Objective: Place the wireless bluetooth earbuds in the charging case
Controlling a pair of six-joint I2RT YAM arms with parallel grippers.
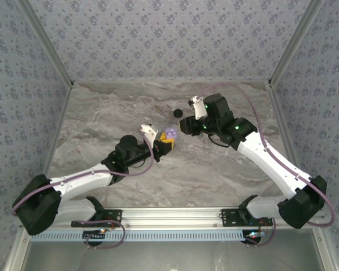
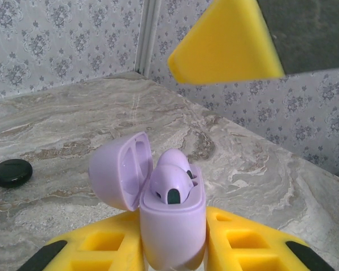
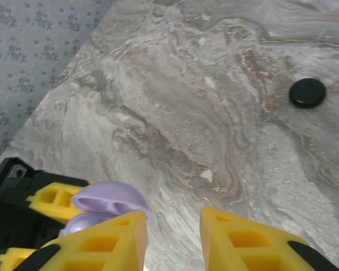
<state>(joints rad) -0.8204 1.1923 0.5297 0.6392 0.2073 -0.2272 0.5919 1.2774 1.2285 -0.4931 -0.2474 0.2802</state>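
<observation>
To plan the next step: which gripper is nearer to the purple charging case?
Left. The left gripper grips the purple charging case; the right gripper is close by, open and holding nothing.

Standing here, I see a counter (image 1: 101, 113) topped in grey-brown marbled stone, its veins running in pale and rust-coloured swirls. It is boxed in on three sides by walls papered in a blue-grey pattern of small floral sprigs: a back wall (image 1: 169, 34), a left wall (image 1: 17, 84) and a right wall (image 1: 322, 84). Slim silver metal posts mark the two back corners, one on the left (image 1: 45, 42) and one on the right (image 1: 294, 39), leaning outward as they rise. Along the near edge runs a ribbed aluminium rail (image 1: 175, 214), with a pale perforated strip (image 1: 175, 232) just below it and a dull grey metal sheet (image 1: 169, 254) beneath that. The light falls evenly and mildly over counter and walls.
</observation>
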